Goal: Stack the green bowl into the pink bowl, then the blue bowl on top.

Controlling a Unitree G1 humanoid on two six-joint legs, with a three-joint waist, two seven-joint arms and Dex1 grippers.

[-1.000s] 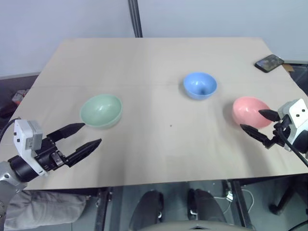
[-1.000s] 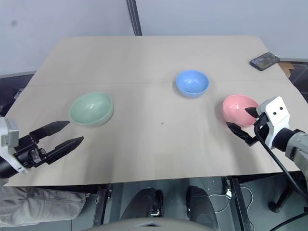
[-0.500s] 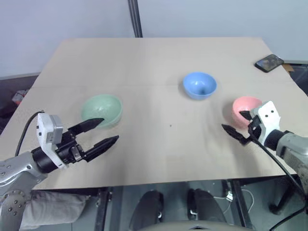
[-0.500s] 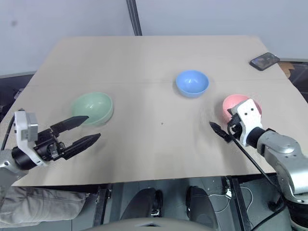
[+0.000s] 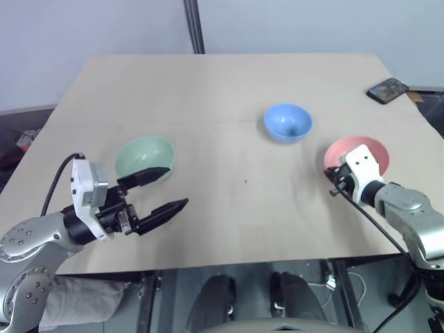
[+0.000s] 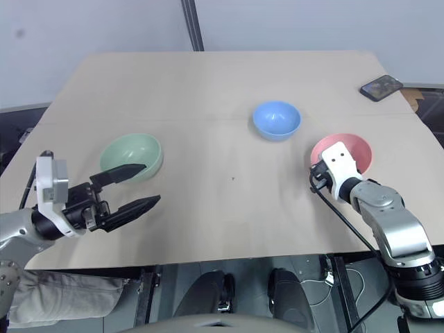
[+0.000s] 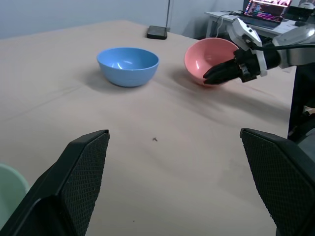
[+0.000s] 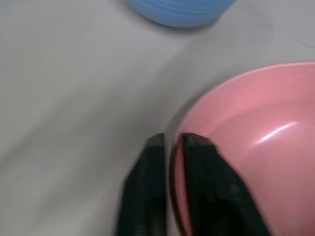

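The green bowl [image 5: 142, 156] stands on the table's left side. My left gripper [image 5: 177, 186] hovers open just in front of it, holding nothing, its far fingertip overlapping the bowl's near rim in the head view. The blue bowl [image 5: 288, 123] sits right of centre, farther back. At the right, the pink bowl [image 5: 361, 151] has my right gripper [image 8: 172, 142] shut on its near-left rim, one finger inside and one outside. The left wrist view shows the pink bowl [image 7: 206, 56] with the right gripper [image 7: 216, 73] clamped on its edge.
A black phone [image 5: 388, 89] lies at the table's far right corner. The wooden table [image 5: 229, 215] has a near edge just behind both arms. A laptop [image 7: 266, 7] stands on a desk beyond the table.
My right gripper has moved forward and left to the pink bowl's rim and shut on it. My left gripper, still open, has shifted right, alongside the green bowl.
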